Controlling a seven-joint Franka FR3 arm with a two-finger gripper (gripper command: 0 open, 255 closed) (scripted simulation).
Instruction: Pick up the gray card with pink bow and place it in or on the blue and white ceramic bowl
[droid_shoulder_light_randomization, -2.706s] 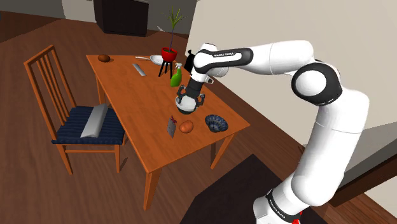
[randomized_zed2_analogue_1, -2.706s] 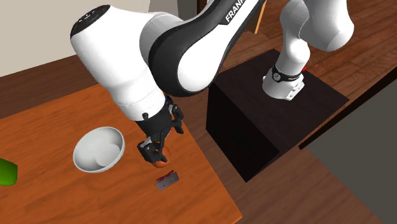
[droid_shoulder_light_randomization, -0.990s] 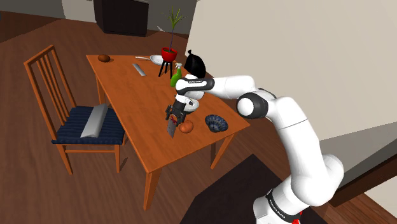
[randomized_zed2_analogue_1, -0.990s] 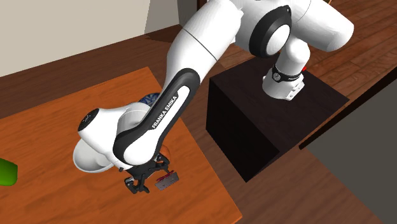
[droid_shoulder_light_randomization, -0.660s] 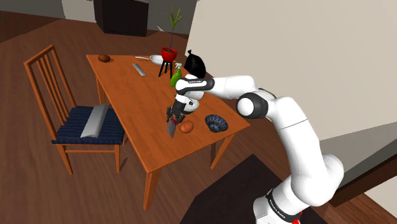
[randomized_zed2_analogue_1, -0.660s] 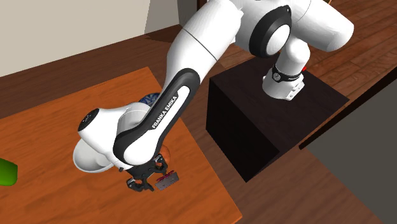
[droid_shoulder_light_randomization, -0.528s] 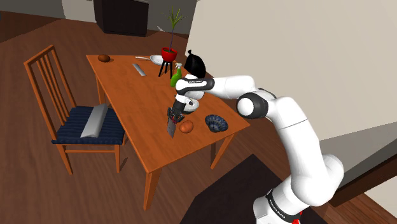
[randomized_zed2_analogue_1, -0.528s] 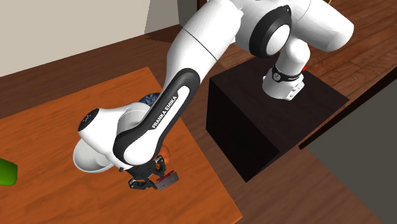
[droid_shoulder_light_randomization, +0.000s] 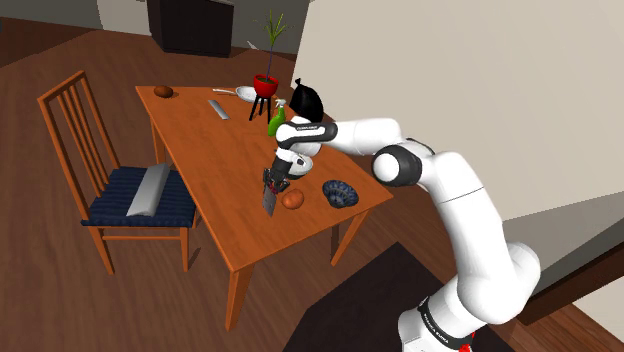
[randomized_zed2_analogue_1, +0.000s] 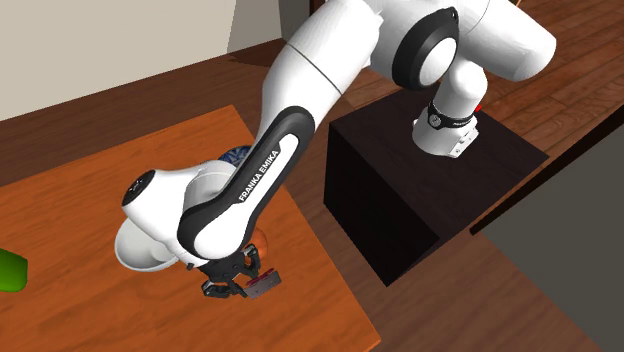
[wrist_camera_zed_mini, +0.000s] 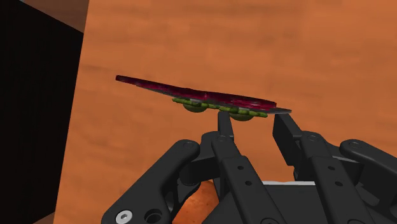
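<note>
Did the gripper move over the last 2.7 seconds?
Yes. In the shoulder view the gripper went from above the orange ball down to its left, at the card.

txt: "FRANKA EMIKA" | on: arm (randomized_zed2_analogue_1: 262, 170), dark forearm strip | else: none legible

I see the orange-brown wooden table (droid_shoulder_light_randomization: 215, 150) smooth, faintly grained; the white arm shell (randomized_zed2_analogue_1: 330, 50) glossy; the black pincer (wrist_camera_zed_mini: 252, 127) matt; the dark-red bow on the thin gray card (wrist_camera_zed_mini: 159, 86) mottled.
</note>
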